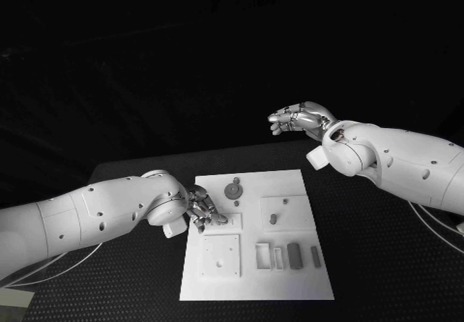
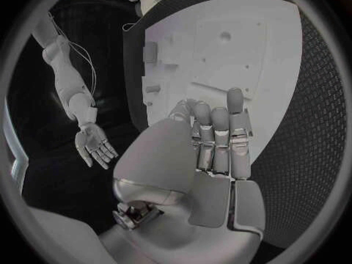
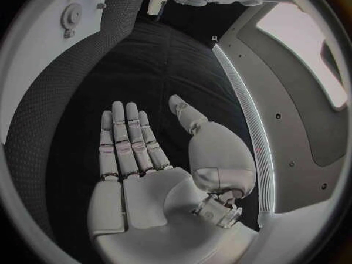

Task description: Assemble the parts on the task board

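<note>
Board: task board (image 1: 290, 282) lies flat under and ahead of the left hand; well apart from the right hand
Left hand: left hand (image 1: 204, 209) sits low over the board's left edge, toward its far half; fingers (image 2: 220, 136) bent in toward the thumb, over the plate in the left wrist view; nothing visible between them; whether fingertips touch the board, cannot tell
Right hand: right hand (image 1: 302, 119) raised beyond the board's far edge, off the plate; right wrist view shows palm flat, fingers (image 3: 126, 141) close together, holding nothing
Parts: round part (image 1: 233, 190) just beyond the left fingertips, seated or lying, can't tell; small oval part (image 1: 273, 218) in the raised square block to the far side of that hand; upright bar parts (image 1: 294, 255) near the board's lower middle, between both arms' reach
Step (judgement): left hand has closed, most likely on a small part, and looks about to let go at the small slotted plate just at its fingertips
How to do it well (judgement): keep wrist low and level; let go only once the piece is in place; avoid nudging the round part beside the fingers; press straight down, not sideways, so the board doesn't slide; right hand could come in to steady the far edge
Risk (judgement): parts are small, fingers broad; slip or knock likely if approach is fast
</note>
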